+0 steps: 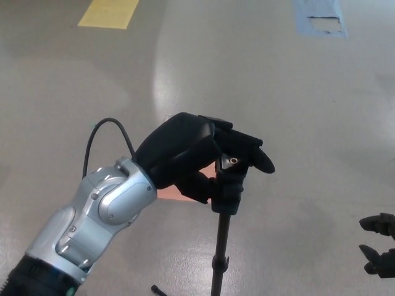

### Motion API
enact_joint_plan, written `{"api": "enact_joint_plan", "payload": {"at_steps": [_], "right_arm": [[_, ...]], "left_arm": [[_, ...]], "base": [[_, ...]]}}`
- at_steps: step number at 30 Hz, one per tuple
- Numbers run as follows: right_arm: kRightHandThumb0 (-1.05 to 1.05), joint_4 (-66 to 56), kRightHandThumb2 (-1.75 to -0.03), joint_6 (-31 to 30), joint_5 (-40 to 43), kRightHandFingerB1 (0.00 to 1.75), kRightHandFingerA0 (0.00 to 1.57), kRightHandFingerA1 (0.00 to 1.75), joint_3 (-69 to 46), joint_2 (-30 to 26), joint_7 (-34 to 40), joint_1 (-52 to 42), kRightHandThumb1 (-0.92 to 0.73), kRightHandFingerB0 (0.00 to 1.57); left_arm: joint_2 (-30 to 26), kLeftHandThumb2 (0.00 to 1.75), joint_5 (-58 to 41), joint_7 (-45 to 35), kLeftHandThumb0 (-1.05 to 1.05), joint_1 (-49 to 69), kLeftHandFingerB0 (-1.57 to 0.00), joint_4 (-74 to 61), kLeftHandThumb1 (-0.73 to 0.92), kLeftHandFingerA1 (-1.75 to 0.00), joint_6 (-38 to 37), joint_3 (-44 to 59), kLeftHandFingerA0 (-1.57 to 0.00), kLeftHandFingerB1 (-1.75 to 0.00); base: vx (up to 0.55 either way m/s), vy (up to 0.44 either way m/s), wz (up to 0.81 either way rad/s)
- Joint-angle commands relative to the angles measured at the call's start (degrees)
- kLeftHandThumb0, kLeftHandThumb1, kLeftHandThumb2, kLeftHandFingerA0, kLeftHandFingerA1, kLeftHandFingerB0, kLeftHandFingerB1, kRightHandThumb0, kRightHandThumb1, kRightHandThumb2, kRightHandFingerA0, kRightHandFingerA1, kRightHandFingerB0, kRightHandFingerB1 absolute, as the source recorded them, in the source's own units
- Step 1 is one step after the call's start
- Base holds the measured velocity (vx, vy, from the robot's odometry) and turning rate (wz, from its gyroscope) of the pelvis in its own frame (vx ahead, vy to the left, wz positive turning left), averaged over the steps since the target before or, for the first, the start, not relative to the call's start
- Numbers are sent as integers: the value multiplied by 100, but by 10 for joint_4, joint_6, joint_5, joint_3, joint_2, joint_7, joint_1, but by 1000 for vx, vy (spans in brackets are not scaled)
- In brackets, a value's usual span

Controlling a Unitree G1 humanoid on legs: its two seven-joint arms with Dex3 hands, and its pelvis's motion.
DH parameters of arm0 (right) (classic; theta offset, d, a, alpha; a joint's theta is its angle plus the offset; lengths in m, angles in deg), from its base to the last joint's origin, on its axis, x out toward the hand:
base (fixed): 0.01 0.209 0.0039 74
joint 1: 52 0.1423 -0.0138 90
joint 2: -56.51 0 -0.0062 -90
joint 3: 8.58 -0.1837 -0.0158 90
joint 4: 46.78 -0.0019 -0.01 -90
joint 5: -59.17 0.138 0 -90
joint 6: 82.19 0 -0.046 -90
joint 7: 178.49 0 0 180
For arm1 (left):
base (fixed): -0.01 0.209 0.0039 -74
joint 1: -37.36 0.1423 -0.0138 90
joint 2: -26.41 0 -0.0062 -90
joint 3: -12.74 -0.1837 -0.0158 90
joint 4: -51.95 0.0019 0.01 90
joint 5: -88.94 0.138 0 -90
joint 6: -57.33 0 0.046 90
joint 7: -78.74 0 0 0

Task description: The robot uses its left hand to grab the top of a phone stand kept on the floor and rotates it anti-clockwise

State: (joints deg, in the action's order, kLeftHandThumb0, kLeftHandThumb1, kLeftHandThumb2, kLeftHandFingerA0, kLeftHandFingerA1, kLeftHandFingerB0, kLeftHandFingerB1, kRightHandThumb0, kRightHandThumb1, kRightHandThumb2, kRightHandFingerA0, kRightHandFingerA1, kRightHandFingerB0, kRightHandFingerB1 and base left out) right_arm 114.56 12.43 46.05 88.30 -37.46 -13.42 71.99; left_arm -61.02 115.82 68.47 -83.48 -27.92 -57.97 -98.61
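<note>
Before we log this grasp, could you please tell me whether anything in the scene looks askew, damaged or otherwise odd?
Nothing stands out except that the blue patch on the floor is torn. The left hand is closed over the top of the phone stand, whose pole runs down roughly straight. The floor shows a yellow patch, an orange-pink patch and the blue patch.

Only one view is given, taken from the robot's head and aimed steeply down at the grey floor (296, 92). The left hand (197, 154) and the top of the phone stand (229, 182) are seen close, near the centre. The right hand (379, 250) is cut off at 4 o'clock. A yellow marking (110, 12) is seen far off at 11 o'clock.
</note>
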Motion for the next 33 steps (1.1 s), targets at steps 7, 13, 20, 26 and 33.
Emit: {"api": "enact_joint_plan", "payload": {"at_steps": [7, 13, 20, 26, 33], "right_arm": [[-31, 3, -101, -18, -1, 43, 54, 65, -1, -4, -2, 19, -60, 3], [-32, 4, -101, -15, -7, 43, 52, 64, 5, -7, -3, 25, -60, 3], [-33, 3, -101, -13, -4, 43, 53, 65, 5, -8, -8, 29, -60, 2], [-34, 5, -102, -14, -6, 43, 52, 65, 7, -9, -12, 35, -60, 2], [-46, 6, -65, -17, -5, 27, 59, 46, 8, -9, -16, 41, -82, 16]], "left_arm": [[-12, 58, 19, 19, -17, -16, -94, 19, 61, -45, -24, 7, -81, -55], [-9, 59, 13, 21, -14, -16, -92, 22, 62, -43, -27, 11, -77, -53], [21, 59, -56, -4, -13, 4, -91, 5, 64, -47, 0, 28, -83, -51], [41, 62, -127, -54, -8, 13, -92, -5, 71, -50, 16, 36, -86, -55], [48, 61, -200, -124, -13, 20, -90, -51, 68, -49, 108, 46, -89, -51]], "base": [[0, 0, 0], [0, 0, 0], [0, 0, 0], [0, 0, 0], [0, 0, 0]]}}
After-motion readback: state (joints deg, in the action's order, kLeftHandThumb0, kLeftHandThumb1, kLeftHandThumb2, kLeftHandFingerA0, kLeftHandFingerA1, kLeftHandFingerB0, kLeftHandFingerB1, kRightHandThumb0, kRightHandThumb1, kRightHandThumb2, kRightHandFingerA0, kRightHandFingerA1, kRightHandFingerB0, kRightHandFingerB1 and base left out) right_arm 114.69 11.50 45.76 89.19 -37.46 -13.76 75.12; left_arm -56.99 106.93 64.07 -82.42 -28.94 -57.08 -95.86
